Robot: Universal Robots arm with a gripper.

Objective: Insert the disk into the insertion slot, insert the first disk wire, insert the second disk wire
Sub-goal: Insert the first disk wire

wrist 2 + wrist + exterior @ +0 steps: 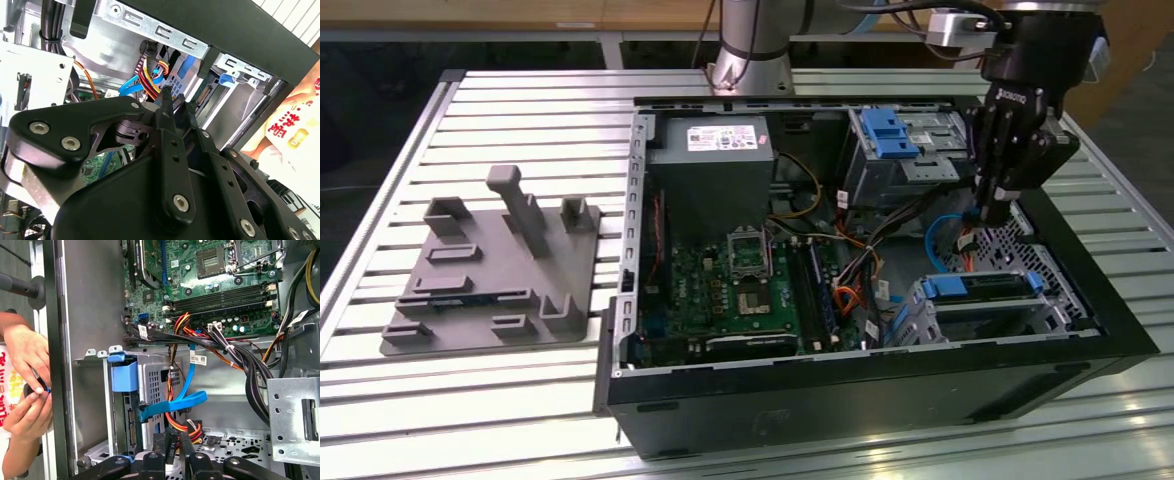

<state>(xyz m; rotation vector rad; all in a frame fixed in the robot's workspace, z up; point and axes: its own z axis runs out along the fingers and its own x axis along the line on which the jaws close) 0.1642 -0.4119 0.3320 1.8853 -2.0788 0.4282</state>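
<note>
One gripper (986,214) is the tool here, reaching down into the open computer case (854,405) at the exterior view's right. Its fingers are pressed together on a small black plug (169,445), which you see best in the first wrist view. A bundle of red, yellow and black wires (184,427) runs from that plug, so you may take it for one of the disk wires. It appears to be pinched at its stiff end so that the contacts lead and the slack trails behind.

The disk (983,287) stands on edge in the insertion slot (917,318), its blue carrier between the cage walls, so the first step looks done. Its connector end seems to face the far side of the case, which would explain why the arm comes down there and not over the label. Relative to the tool, the disk sits on the near side of the fingertips and lower, close but apart, and the plug is not yet touching it.

A blue ribbon cable (175,402) crosses beside the cage; you cannot tell whether its end is plugged in. A person's hand (25,352) sits outside the case wall.
</note>
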